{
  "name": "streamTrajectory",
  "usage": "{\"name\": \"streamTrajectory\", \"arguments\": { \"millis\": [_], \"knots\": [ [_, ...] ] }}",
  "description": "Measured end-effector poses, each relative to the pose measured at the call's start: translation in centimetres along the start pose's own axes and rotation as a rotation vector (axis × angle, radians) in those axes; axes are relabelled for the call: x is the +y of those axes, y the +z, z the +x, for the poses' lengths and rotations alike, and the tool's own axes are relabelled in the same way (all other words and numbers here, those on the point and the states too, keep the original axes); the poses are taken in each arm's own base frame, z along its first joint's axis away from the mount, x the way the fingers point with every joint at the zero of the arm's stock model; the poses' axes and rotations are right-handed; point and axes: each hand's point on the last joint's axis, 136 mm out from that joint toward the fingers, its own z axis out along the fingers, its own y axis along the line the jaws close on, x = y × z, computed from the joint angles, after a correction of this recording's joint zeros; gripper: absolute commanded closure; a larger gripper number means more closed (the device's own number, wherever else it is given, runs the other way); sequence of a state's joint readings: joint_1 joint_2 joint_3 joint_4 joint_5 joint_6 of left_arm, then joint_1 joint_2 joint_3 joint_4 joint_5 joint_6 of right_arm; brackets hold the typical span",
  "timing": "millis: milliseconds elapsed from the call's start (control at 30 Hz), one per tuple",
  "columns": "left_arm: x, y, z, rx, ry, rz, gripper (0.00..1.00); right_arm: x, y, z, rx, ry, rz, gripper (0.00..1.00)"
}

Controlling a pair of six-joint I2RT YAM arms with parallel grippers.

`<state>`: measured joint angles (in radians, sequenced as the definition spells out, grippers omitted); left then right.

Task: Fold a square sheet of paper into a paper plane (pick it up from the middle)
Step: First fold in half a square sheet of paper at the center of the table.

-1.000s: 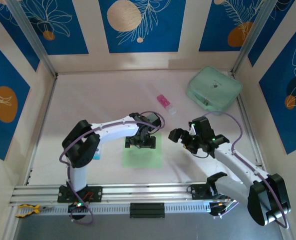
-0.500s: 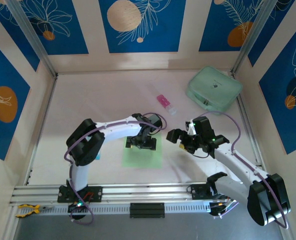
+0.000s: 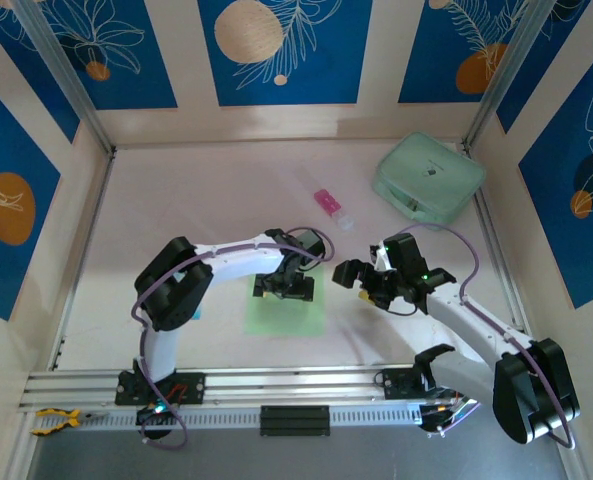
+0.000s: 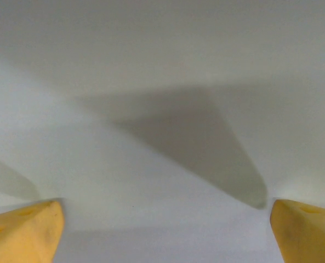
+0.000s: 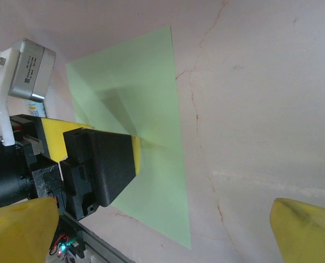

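Pickup looks in hand: the left gripper (image 3: 284,288), jaws spread wide, hovers over the middle of the square sheet of paper (image 3: 286,318). The right gripper (image 3: 351,275), equally spread, hovers beside. Next, it likely must descend and pinch the centre.

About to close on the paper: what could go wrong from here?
1. The paper lies flat on the table; the open left claw, low over it, may crumple or drag it instead of pinching.
2. The open right claw hangs near the paper's right edge; moving in, it could bump the left claw.
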<state>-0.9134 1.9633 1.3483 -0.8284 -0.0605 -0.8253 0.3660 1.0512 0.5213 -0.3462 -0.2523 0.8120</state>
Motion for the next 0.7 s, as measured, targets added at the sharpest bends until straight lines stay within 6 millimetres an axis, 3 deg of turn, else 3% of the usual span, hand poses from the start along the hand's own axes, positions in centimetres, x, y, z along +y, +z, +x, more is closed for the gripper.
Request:
{"name": "streamTrajectory", "arguments": {
  "millis": [700],
  "knots": [
    [0.01,0.47,0.09,-0.012,-0.012,0.027,0.05,-0.33,0.05,0.42,0.014,0.006,0.017,0.01]
  ]
}}
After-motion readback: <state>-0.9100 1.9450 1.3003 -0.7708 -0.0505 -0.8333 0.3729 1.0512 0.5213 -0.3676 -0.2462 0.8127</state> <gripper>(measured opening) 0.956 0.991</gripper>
